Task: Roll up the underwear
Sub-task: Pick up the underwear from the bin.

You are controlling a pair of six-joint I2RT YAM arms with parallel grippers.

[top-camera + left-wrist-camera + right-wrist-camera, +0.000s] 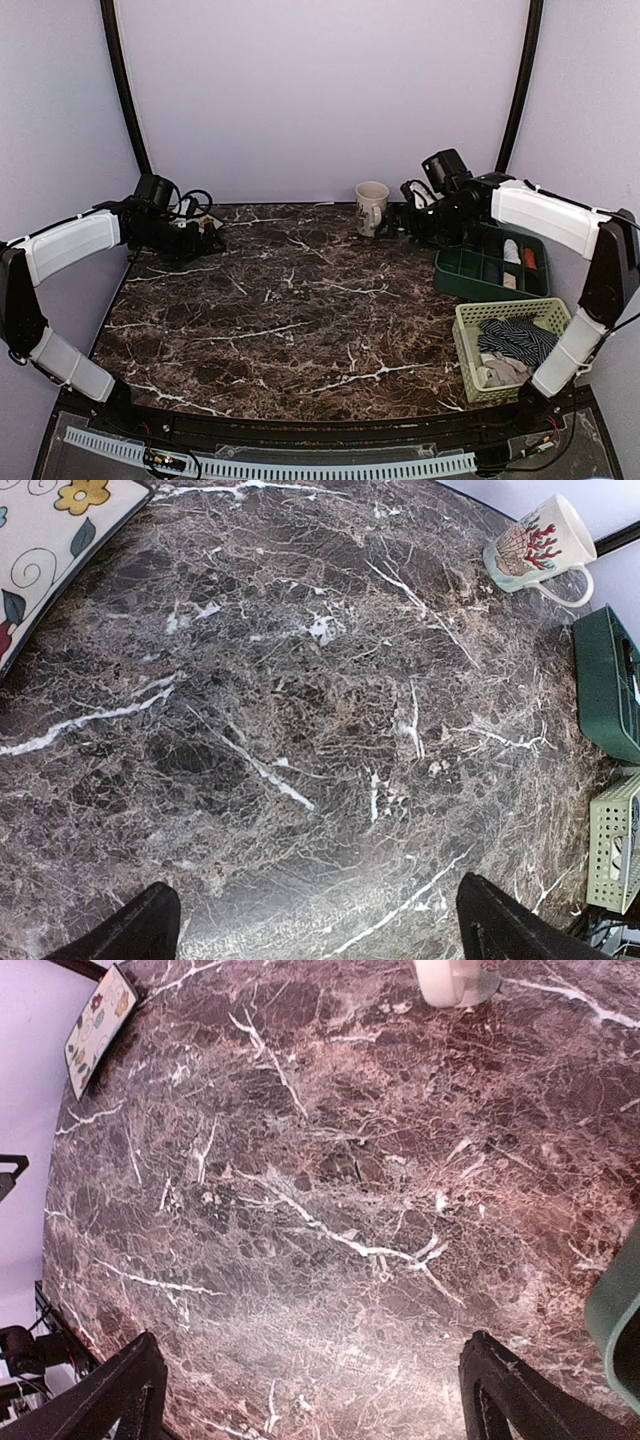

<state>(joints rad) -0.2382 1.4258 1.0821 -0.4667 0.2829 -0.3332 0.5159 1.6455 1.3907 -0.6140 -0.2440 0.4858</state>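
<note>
1. Nearest, at the near right corner, a pale green perforated plastic basket [465,345] holds the dark navy white-striped underwear [518,338], lying over a paler cloth [500,372].
2. Both the left gripper [318,925] and right gripper [315,1395] hang released and empty over the dark marble bench [300,300].
3. Best start: the right gripper pinches one garment only, lifts it clear, and spreads it flat mid-bench before rolling.

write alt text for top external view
Navy striped underwear lies in a pale green basket at the right of a dark marble table, a dark green tray and beige mug farther back. White left arm and right arm hover at far corners.
</note>
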